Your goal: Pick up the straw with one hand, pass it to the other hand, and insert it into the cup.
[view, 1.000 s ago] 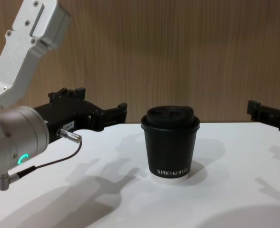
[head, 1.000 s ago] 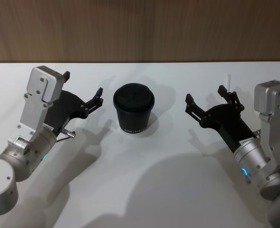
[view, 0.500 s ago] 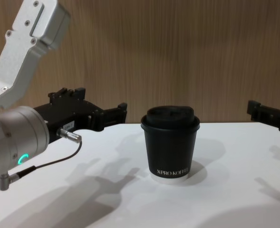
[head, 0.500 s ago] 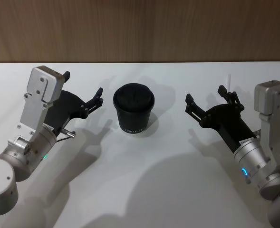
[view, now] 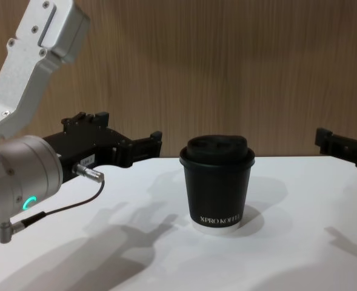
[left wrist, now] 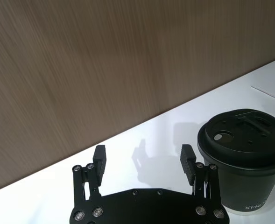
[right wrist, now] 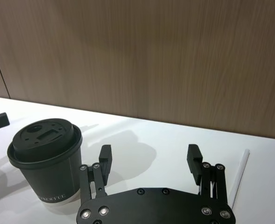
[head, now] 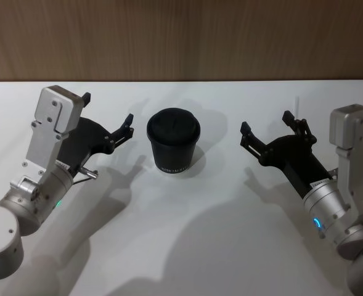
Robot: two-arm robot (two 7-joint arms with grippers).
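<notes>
My left gripper (head: 107, 110) hangs open and empty just left of the black lidded coffee cup (head: 173, 140), upright on the white counter (head: 199, 246). Right of the cup, my right gripper (head: 266, 123) is also spread wide, holding nothing. The white straw (right wrist: 240, 173) lies flat beside its outer finger, long axis toward the wood wall (head: 181, 37), its near end hidden behind the gripper.

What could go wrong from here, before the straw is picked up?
The straw lies flat on the white table; the open right gripper may push it away instead of pinching it.
The cup stands between it and the open left gripper; a handover there might knock it over.
The lid hole is small; the straw could miss.
</notes>
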